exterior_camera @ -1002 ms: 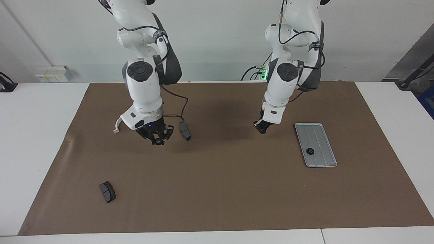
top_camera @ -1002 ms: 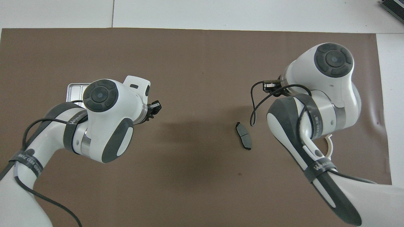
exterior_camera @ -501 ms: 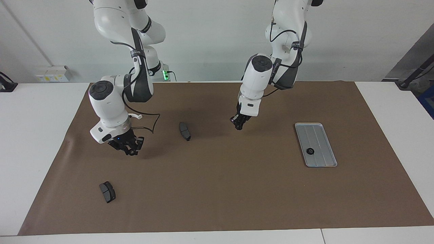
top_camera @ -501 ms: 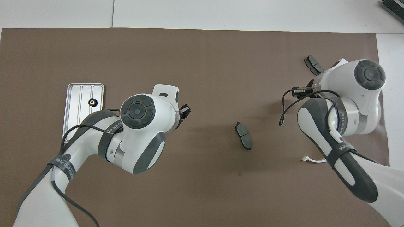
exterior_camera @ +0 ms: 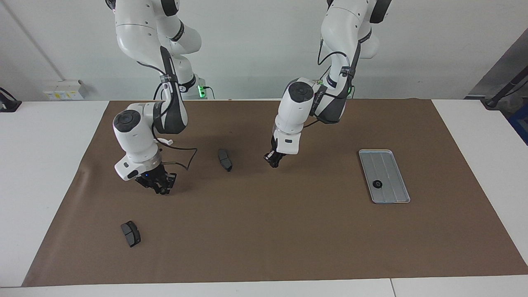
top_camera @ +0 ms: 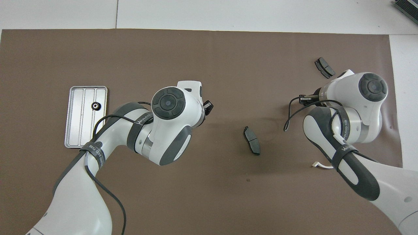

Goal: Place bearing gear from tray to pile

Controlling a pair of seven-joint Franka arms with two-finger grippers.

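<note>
Since the earlier frame the left claw [exterior_camera: 273, 161] has travelled away from the tray [exterior_camera: 394, 194] toward the middle of the facing view, its fingertips slightly apart, most likely closed on something, while the right claw [exterior_camera: 161, 187] has swung down to the left-centre of that view, low over the brown mat [exterior_camera: 264, 231]; I cannot tell how its fingers stand. One small black gear [exterior_camera: 377, 184] lies in the tray at right-centre. A dark curved pad [exterior_camera: 225, 159] lies between the claws, another pad [exterior_camera: 130, 233] at the lower left.
</note>
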